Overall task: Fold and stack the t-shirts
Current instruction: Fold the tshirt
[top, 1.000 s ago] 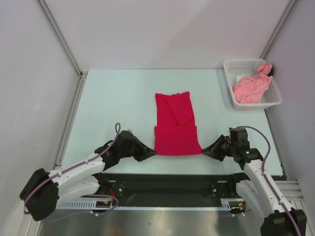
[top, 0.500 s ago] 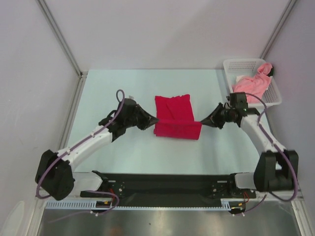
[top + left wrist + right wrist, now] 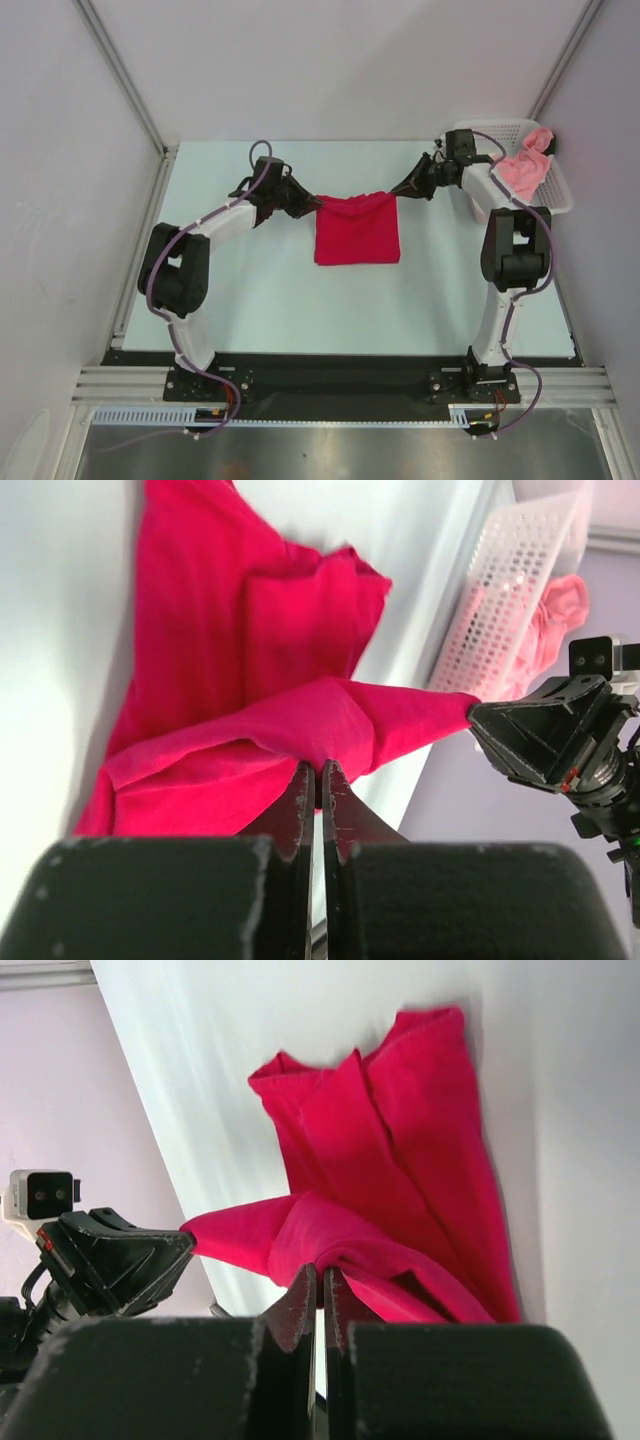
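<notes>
The crimson red t-shirt (image 3: 357, 232) lies in the middle of the table, folded over on itself into a near square. My left gripper (image 3: 318, 207) is shut on its far left corner, and my right gripper (image 3: 397, 193) is shut on its far right corner. The edge between them is stretched and lifted a little. The left wrist view shows the red cloth (image 3: 250, 660) pinched in my closed fingers (image 3: 300, 790). The right wrist view shows the same cloth (image 3: 400, 1180) pinched likewise. The salmon pink t-shirt (image 3: 525, 165) lies crumpled in the basket.
A white mesh basket (image 3: 500, 130) stands at the far right corner of the table, right beside my right arm. Grey walls with metal posts enclose the table on the left, back and right.
Both grippers have carried the shirt's near edge away from the front of the table and over to the far edge, folding the shirt in half. Both arms are now stretched far out.
</notes>
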